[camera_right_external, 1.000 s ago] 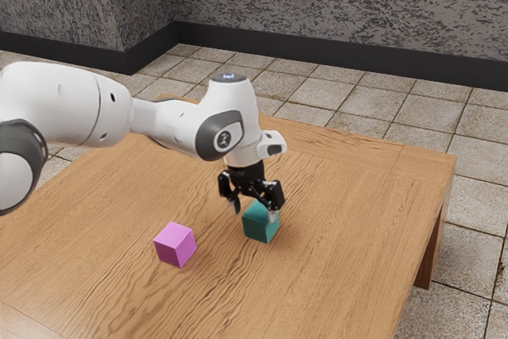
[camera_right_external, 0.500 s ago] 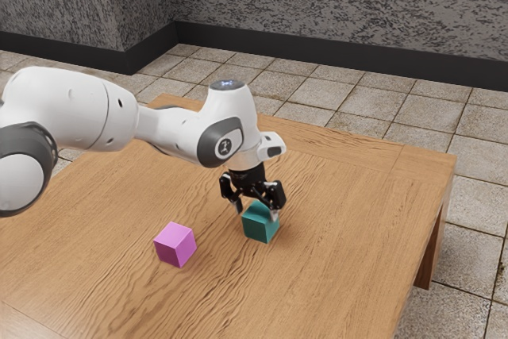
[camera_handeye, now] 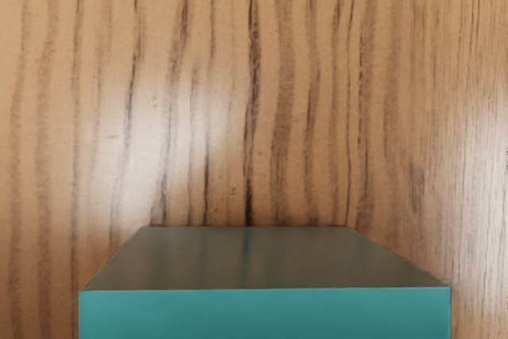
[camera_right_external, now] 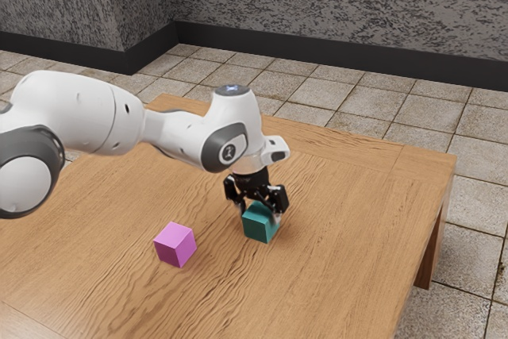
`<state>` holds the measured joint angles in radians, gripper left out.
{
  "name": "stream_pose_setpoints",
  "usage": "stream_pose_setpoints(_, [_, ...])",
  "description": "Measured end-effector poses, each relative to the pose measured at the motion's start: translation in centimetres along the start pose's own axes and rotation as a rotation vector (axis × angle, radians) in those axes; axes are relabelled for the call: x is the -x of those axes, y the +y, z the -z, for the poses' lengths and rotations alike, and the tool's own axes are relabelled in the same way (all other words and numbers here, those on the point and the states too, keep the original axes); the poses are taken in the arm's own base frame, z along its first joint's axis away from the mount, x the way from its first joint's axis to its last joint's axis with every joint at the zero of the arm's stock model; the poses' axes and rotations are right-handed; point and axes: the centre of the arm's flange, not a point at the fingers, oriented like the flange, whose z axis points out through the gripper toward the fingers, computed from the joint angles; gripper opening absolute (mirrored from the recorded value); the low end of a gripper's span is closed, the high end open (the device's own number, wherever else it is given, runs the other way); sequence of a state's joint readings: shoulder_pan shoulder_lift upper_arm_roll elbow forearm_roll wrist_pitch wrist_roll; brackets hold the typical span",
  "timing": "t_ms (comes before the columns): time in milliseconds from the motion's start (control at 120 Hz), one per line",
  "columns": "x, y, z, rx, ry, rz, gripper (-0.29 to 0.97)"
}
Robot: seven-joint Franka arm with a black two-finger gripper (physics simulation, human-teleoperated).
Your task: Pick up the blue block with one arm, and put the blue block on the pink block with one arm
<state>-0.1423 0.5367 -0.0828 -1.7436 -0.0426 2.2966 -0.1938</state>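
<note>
A teal-blue block (camera_right_external: 260, 223) rests on the wooden table (camera_right_external: 357, 220) near its middle. My black gripper (camera_right_external: 258, 204) hangs straight down over the block's top, its fingers open and straddling the upper edges of the block. The pink block (camera_right_external: 175, 244) sits on the table to the exterior view's left of the blue block, about a block's width or two away. In the wrist view the blue block (camera_handeye: 266, 287) lies right under my hand, with bare wood grain beyond it.
The table's right edge (camera_right_external: 444, 188) drops off to a tiled floor. A dark stone wall with a black skirting runs along the back. My white arm (camera_right_external: 119, 125) reaches in from the exterior view's left above the table.
My hand has come down a little over the blue block, the fingers now lower around its top. Both blocks have stayed where they were.
</note>
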Motion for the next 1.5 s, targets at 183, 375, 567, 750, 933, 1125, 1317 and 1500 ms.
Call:
stream_pose_setpoints(183, [0.1, -0.3, -0.5, -0.033, -0.015, -0.029, 0.64])
stream_pose_setpoints(375, [0.3, 0.3, -0.6, -0.048, -0.021, -0.055, 0.60])
stream_pose_setpoints(567, [0.3, 0.5, -0.7, -0.051, -0.024, -0.064, 0.51])
stream_pose_setpoints(750, [0.4, 0.7, -0.7, -0.052, -0.026, -0.071, 0.47])
stream_pose_setpoints(933, [0.4, 0.7, -0.6, -0.052, -0.026, -0.074, 0.44])
stream_pose_setpoints(1125, [0.4, 0.6, 0.5, -0.058, -0.020, -0.076, 0.42])
stream_pose_setpoints(1317, [0.6, 0.7, 2.1, -0.064, -0.014, -0.082, 0.39])
stream_pose_setpoints(1500, [1.5, 0.0, 4.9, -0.076, -0.002, -0.074, 0.37])
